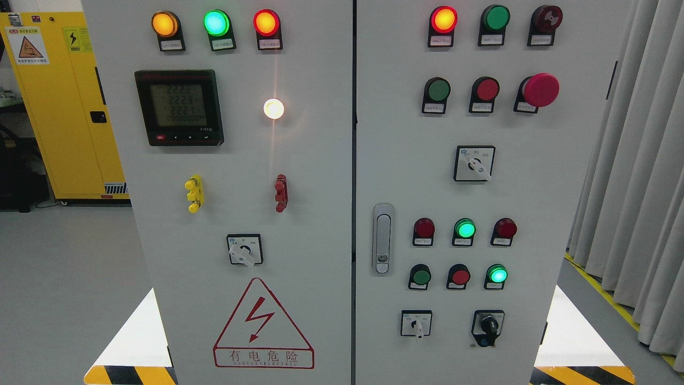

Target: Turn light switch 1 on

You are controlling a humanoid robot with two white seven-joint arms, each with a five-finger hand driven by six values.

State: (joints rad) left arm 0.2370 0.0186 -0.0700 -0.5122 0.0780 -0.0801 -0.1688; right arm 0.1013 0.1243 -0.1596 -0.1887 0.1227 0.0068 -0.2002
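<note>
Smooth grey metal cabinet (pixel 320 214); round glossy lamps; square rotary switch (pixel 245 249).

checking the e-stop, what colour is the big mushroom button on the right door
Red. The mushroom button sits at the right end of the second row; clearest in the head view.

button labels (pixel 440 41): print too small | meter (pixel 178 107) digits: blurred | yellow cabinet (pixel 59 107): partly hidden by panel

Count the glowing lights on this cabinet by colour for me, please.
Green lights: 3
Red lights: 2
Orange lights: 1
White lights: 1
Total: 7
</note>
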